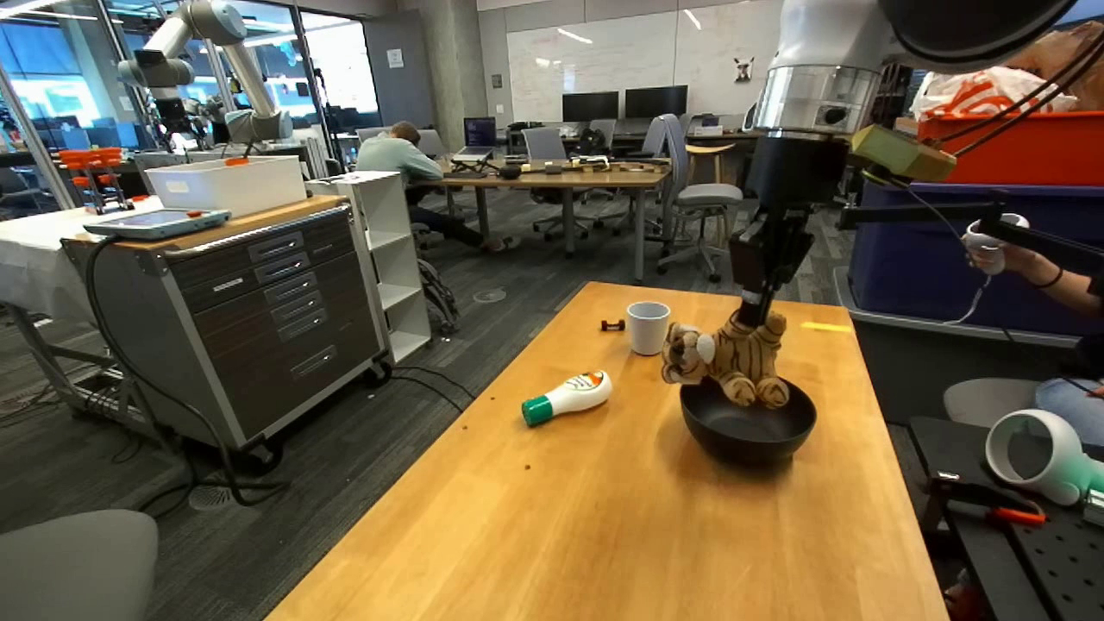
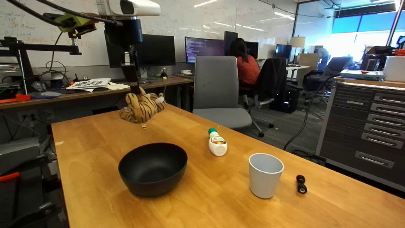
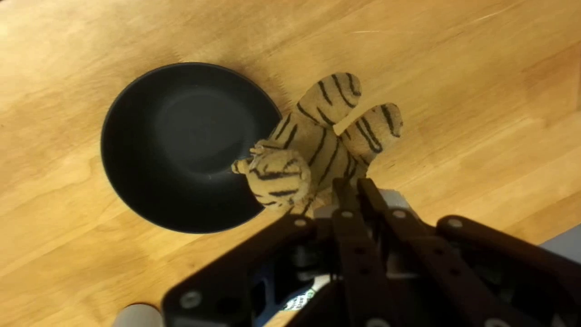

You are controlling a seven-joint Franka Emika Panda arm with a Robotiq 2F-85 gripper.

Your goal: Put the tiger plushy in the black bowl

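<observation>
The gripper (image 3: 352, 184) pinches the tiger plushy (image 3: 317, 141), which hangs in midair, its head overlapping the rim of the black bowl (image 3: 199, 127) in the wrist view. Farther out on the table (image 2: 218, 199), a bottle (image 2: 218, 146) lies near an upright white cup (image 2: 264, 184).

Above the tool (image 1: 754, 319), the top edge cut off the arm (image 1: 818, 90) in both exterior views; below the tool, the bottom edge cut off the bench (image 1: 655, 535). In an exterior view the tiger plushy (image 1: 737, 355), at the tool's tips, hid part of the far rim of the black bowl (image 1: 746, 442). In the wrist view the tool, itself blurred, covered most of the bottle (image 3: 299, 299) behind it, the print unreadable; left of the tool, the bottom edge cut off the cup (image 3: 137, 317).
</observation>
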